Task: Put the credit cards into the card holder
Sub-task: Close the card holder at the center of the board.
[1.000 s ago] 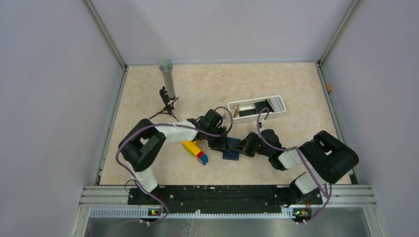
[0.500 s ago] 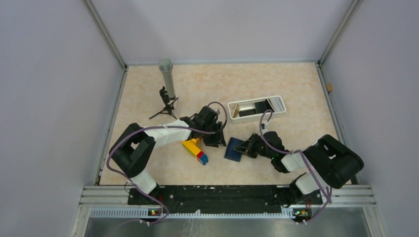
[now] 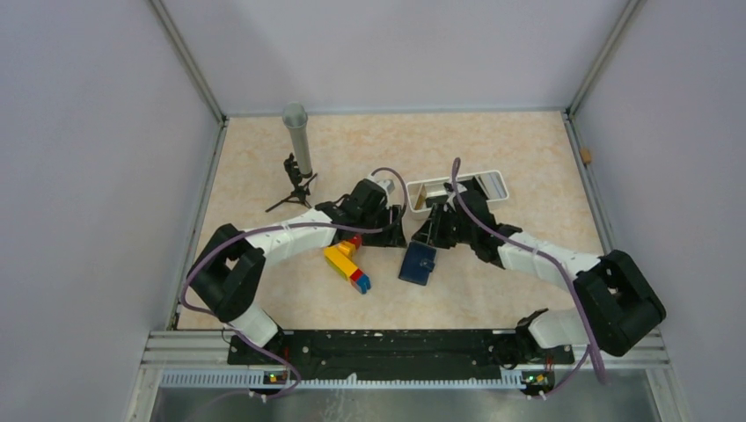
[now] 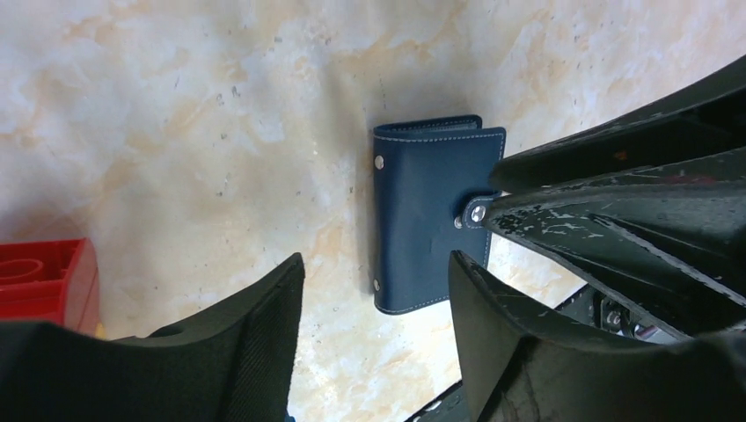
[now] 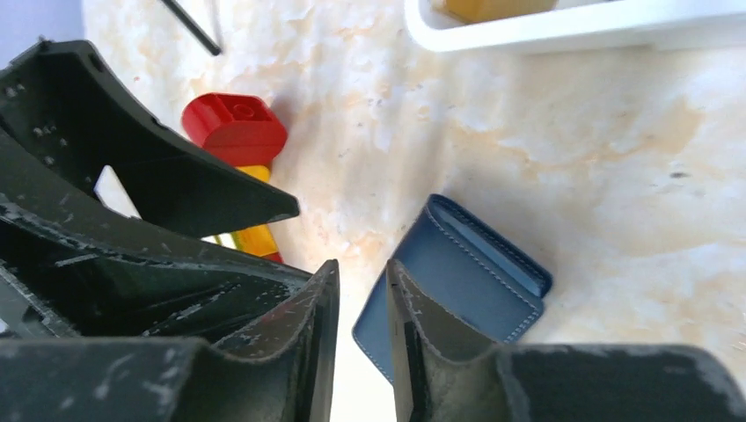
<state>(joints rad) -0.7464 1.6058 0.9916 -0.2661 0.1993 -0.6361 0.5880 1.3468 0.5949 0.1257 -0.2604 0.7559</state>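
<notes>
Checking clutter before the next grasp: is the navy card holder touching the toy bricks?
Apart. The top view shows a strip of bare table between the card holder and the nearest end of the toy bricks.

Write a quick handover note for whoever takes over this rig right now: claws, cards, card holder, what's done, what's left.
Left claw: open, empty, aimed down at the card holder.
Right claw: jaws narrowly parted, empty, close above the same holder.
Card holder: lying flat, folded shut, snap undone.
Cards: one yellow-gold card stands in the white tray; the other I cannot make out.
Done: no card confirmed inside the holder.
Left: probably open the holder, fetch the gold card, slot it in, then find the second.
</notes>
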